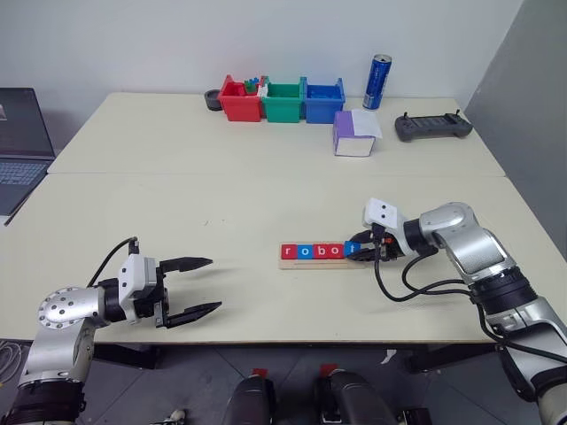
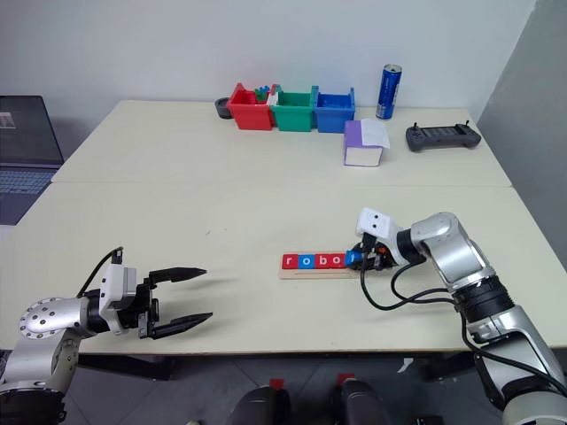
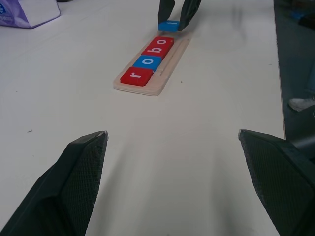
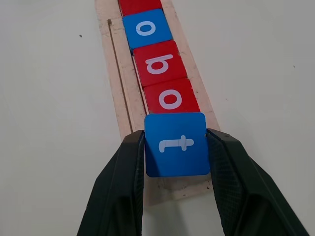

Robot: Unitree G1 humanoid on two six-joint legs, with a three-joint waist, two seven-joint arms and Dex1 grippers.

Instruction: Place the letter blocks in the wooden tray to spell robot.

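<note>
A: What is held at the right gripper (image 4: 177,157)?

B: The blue t tile (image 4: 178,143) is pinched by its two side edges, above the wooden tray (image 4: 114,83)'s last empty slot, beside the four seated tiles (image 1: 312,251).

A: How should it be handled?

B: It is judged light, stiff and slick-faced; edge grips suit it.

A: The left gripper (image 1: 189,288)?

B: Spread wide, nothing held, well apart.

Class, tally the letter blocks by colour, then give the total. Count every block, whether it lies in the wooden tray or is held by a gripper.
Red letter blocks: 3 (r, b, second o)
Blue letter blocks: 2 (first o in the wooden tray; t held by the right gripper)
Total: 5
</note>
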